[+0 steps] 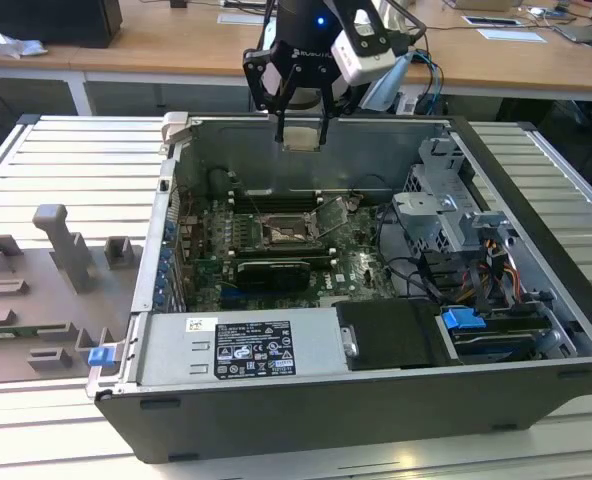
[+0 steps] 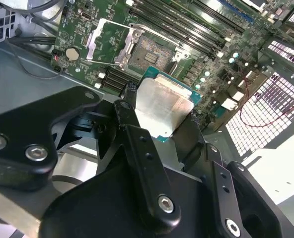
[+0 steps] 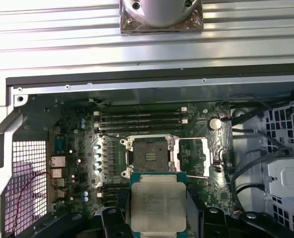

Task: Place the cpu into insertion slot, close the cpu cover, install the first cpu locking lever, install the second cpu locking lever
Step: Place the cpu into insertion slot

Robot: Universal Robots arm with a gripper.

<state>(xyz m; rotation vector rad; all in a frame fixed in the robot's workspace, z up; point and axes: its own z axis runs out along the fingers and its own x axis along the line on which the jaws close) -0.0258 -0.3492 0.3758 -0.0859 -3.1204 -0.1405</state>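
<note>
The gripper (image 1: 301, 132) pinches the cpu (image 2: 163, 106) between its fingers, high above the open case (image 1: 276, 420). Below, the slot (image 3: 149, 156) lies bare, with its cover (image 3: 206, 157) swung open beside it.

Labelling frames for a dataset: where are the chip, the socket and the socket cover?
chip (image 3: 158, 203), first wrist view, metal top's middle.
socket (image 3: 149, 156), first wrist view, dark centre.
socket cover (image 2: 95, 45), second wrist view, frame's side bar.
</note>
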